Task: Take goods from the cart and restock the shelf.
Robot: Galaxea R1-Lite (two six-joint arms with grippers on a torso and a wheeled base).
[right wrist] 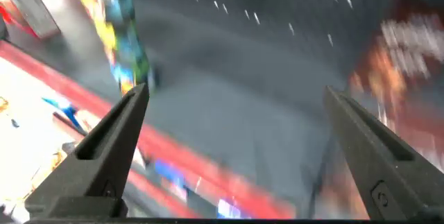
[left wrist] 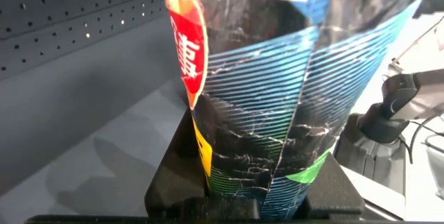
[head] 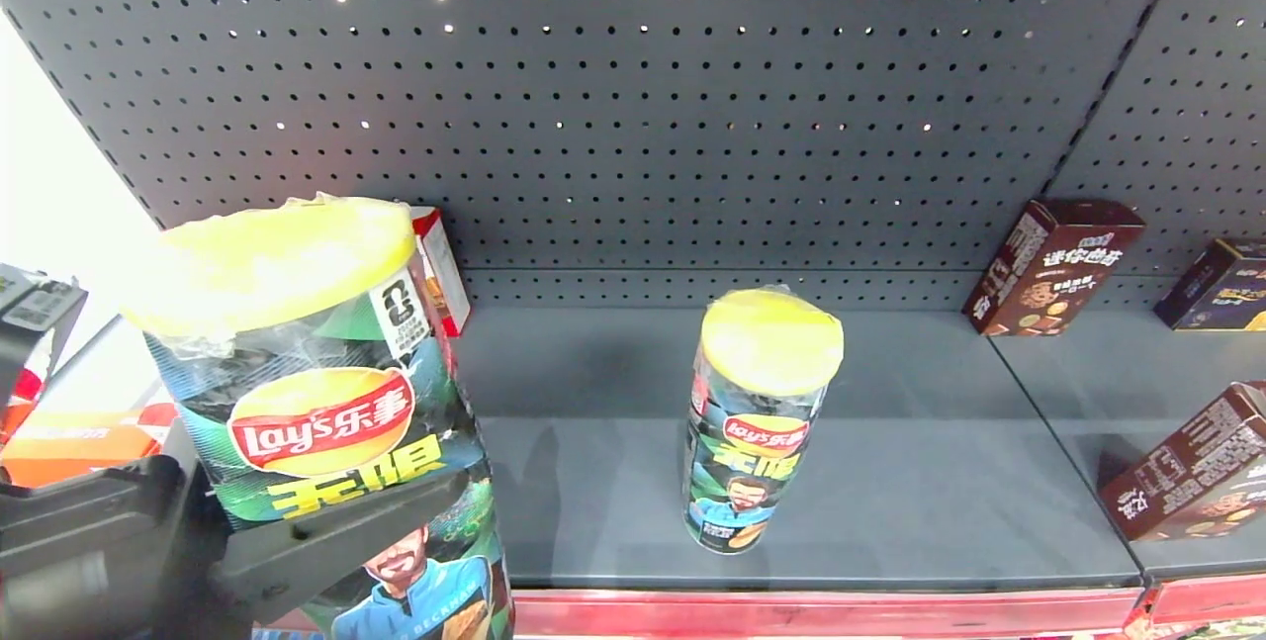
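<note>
Where the left gripper [left wrist: 253,202] closes its black fingers on the lower body of the held chip canister [head: 297,363], the tube sits at the front left of the shelf [head: 940,482], long axis near vertical and yellow lid uppermost. The cylinder is wrapped in glossy, crinkled film, with its printed label facing the head camera. A second canister [head: 757,422] of the same shape stands upright near the middle of the matte grey shelf deck, lid up, well apart from the first. The right gripper [right wrist: 236,93] hangs with its fingers spread wide and nothing between them, over the red front strip [head: 821,610]. Behind is a perforated metal back panel [head: 633,106], and rectangular brown cartons [head: 1053,269] lie to the right.
</note>
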